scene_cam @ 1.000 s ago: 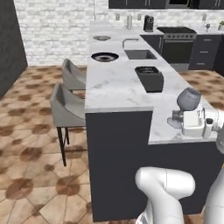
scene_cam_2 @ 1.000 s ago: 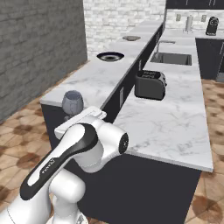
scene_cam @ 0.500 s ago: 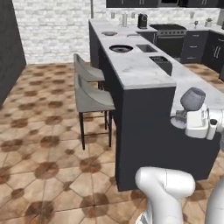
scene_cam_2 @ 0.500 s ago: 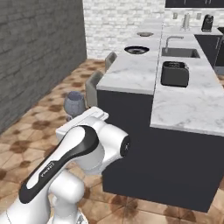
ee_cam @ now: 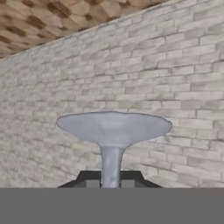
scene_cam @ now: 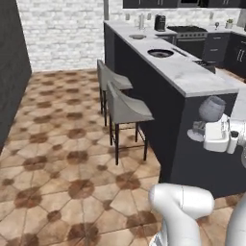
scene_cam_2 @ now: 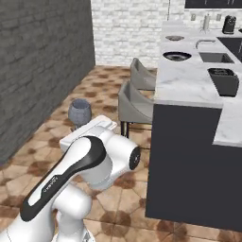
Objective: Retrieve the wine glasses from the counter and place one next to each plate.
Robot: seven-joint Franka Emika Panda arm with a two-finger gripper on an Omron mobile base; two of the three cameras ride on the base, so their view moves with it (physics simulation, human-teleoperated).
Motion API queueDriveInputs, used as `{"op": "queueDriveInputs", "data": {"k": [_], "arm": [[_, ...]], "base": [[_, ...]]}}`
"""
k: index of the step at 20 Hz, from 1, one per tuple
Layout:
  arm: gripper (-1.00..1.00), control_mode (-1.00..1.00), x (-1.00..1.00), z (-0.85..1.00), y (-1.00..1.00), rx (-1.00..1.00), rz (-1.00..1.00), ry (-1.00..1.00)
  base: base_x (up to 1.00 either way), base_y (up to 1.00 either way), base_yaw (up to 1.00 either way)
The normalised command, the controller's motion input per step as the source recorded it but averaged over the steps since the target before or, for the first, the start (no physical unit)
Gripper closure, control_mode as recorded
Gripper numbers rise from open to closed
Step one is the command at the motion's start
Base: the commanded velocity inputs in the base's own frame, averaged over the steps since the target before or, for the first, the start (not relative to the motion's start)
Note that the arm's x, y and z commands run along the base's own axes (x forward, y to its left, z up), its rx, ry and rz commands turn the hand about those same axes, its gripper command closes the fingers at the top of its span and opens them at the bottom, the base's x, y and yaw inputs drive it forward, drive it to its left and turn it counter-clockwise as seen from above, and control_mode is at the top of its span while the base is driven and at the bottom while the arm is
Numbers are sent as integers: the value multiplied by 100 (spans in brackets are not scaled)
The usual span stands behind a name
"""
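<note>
No readable text, labels, brands or numbers on any surface or object.

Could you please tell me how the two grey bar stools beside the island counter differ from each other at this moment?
In the left base view, the nearer stool stands by the counter's near end, while the farther stool sits further along it. The nearer stool shows its full dark legs down to the tiled floor; the farther stool's legs are partly hidden behind it. Both share grey curved seats with low backs, and both face the counter.
</note>
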Motion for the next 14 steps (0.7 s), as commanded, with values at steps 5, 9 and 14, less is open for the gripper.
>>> {"op": "queueDriveInputs", "data": {"k": [5,9,14], "arm": [[100,100,0,0,0,0,0,0],[100,100,0,0,0,0,0,0],[100,100,0,0,0,0,0,0]], "base": [[90,100,-27],[100,93,-34],[99,97,-49]]}}
